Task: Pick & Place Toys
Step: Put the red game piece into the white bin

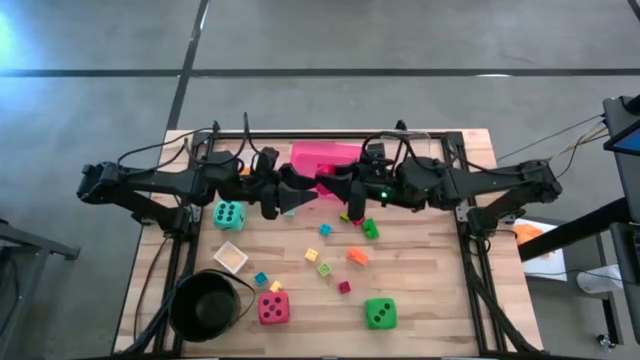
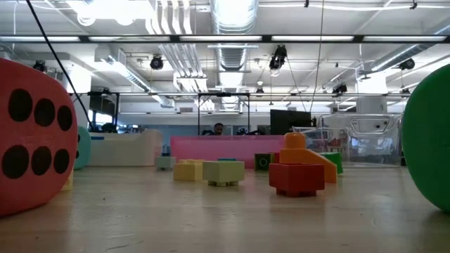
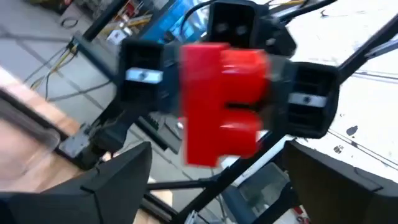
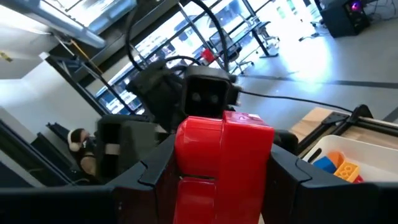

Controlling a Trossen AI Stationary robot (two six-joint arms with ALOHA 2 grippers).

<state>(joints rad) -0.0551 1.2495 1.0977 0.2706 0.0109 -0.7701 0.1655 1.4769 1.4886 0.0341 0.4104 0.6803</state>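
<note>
A red plastic block (image 4: 222, 163) hangs in the air over the table's far middle, beside the pink tray (image 1: 322, 156). My right gripper (image 1: 338, 187) is shut on it. My left gripper (image 1: 293, 199) faces it from the left, open, its fingers (image 3: 121, 180) wide apart and on either side of the block (image 3: 222, 102). On the table lie a teal die (image 1: 229, 214), a red die (image 1: 273, 308), a green die (image 1: 379, 313) and several small bright blocks (image 1: 357, 256). My right gripper pinches the red block between its two fingers, one on each of two opposite sides (image 4: 184, 177). The fingers (image 4: 287, 177) lie level and come from the table's right side. The block is lifted clear of the table and stands upright in the hold.
A black round bowl (image 1: 205, 304) stands at the near left, with a small pale square tray (image 1: 230, 257) beside it. A clear tray (image 2: 358, 140) stands at the far right. In the low view the red die (image 2: 35, 133) and green die (image 2: 430, 144) flank the near edge.
</note>
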